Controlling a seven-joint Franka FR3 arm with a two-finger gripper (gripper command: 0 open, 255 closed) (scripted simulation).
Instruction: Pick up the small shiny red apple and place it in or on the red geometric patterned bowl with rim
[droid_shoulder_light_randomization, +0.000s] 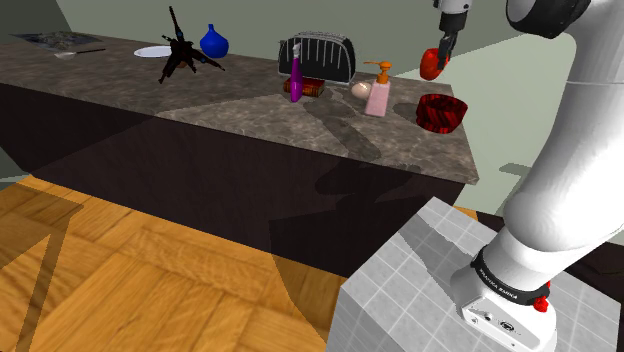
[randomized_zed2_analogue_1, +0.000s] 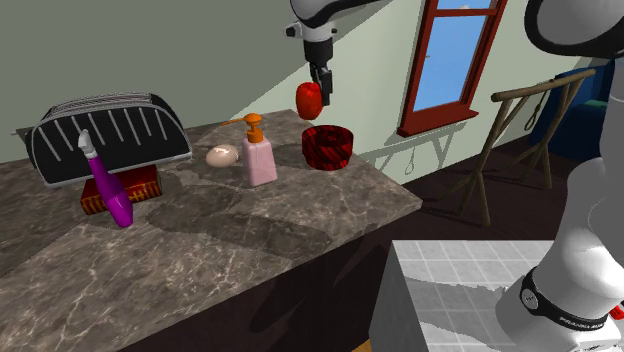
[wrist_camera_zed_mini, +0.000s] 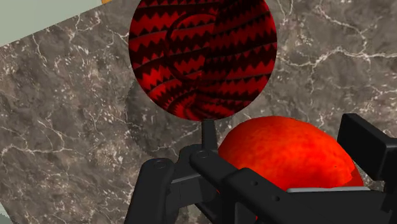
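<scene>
- Currently the gripper (droid_shoulder_light_randomization: 439, 52) is clamped on the red apple (droid_shoulder_light_randomization: 430, 65), held in the air at the upper right of the shoulder view.
- Apple hangs above the marble counter (droid_shoulder_light_randomization: 250, 125), higher than the red zigzag bowl (droid_shoulder_light_randomization: 442, 112), not touching it.
- Bowl stands right of the pink pump bottle (droid_shoulder_light_randomization: 378, 97).

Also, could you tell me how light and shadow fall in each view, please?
Shoulder view: the arm's shadow crosses the counter and its front. Second exterior view: a shadow lies before the bottle; the wall half shaded. Wrist view: bowl partly shaded inside, apple bright.
</scene>
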